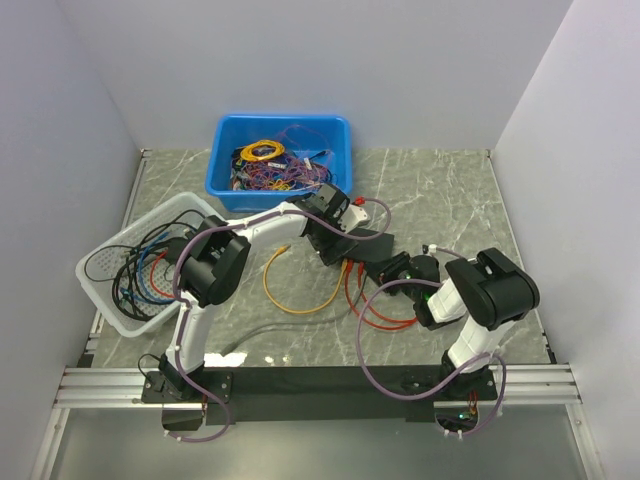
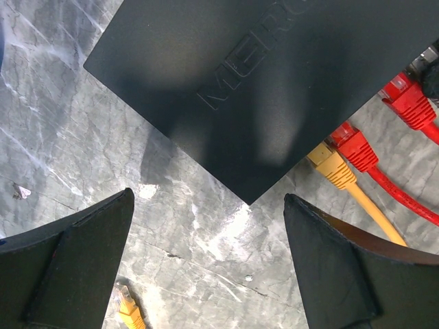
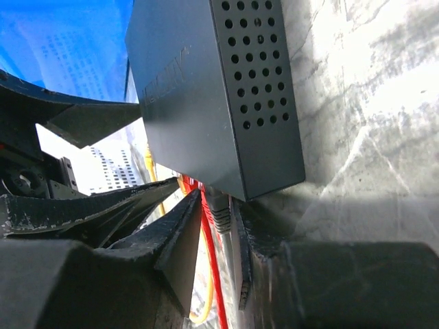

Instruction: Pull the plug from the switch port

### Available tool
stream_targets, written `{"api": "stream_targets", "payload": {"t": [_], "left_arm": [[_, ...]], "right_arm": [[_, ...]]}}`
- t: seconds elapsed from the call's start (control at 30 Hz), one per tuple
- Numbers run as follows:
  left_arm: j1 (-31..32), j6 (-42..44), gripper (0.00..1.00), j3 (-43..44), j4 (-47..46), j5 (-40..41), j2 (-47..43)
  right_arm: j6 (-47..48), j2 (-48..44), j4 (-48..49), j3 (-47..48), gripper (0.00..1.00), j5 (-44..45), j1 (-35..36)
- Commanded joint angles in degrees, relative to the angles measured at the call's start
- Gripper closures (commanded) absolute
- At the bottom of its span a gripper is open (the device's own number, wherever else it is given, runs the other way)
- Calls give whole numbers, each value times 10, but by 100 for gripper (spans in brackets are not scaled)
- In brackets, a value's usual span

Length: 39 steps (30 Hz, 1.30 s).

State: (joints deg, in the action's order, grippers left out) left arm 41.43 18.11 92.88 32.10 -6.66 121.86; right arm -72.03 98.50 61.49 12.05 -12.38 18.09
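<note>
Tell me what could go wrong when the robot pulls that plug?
The left gripper is open, not holding the switch, so the switch might slide along with the pull. A red cable seems to run between the fingers of the right gripper, beside the gray plug, so it could get pinched or yanked.

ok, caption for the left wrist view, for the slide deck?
Left gripper, open, poised over the corner of the black switch, yellow plug and red plugs at its port edge.
</note>
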Motion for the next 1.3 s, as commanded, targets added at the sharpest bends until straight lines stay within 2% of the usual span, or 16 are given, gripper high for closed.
{"api": "stream_targets", "payload": {"t": [0.0, 0.3, 0.37, 0.5, 0.53, 0.77, 0.87, 1.07, 1.2, 1.27], "left_arm": [[1, -4, 4, -2, -15, -5, -13], [1, 1, 4, -1, -12, -5, -15], [1, 2, 4, 1, -12, -5, -15], [1, 3, 4, 3, -9, -4, -16], [1, 3, 4, 4, -9, -4, -16], [2, 3, 3, 19, 1, -20, -15], [8, 10, 1, 31, 7, -36, -22], [43, 61, 1, 45, 3, -50, -51], [66, 123, 1, 23, -22, -16, -58], [68, 138, 1, 33, -1, -6, -31]], "right_arm": [[9, 26, 17, 6, 69, 19, -11], [-11, 71, 83, 3, 60, 12, -24], [-19, 78, 107, -6, 62, 13, -25], [-20, 87, 108, -4, 85, 6, -31], [-18, 86, 103, -4, 87, 4, -32], [6, 57, 61, 2, 88, 3, -33], [11, 44, 47, 2, 100, 2, -33], [50, -1, -18, 11, 100, -17, -33], [90, -44, -83, 16, 100, -29, -34], [110, -61, -121, 24, 100, -39, -33]]}}
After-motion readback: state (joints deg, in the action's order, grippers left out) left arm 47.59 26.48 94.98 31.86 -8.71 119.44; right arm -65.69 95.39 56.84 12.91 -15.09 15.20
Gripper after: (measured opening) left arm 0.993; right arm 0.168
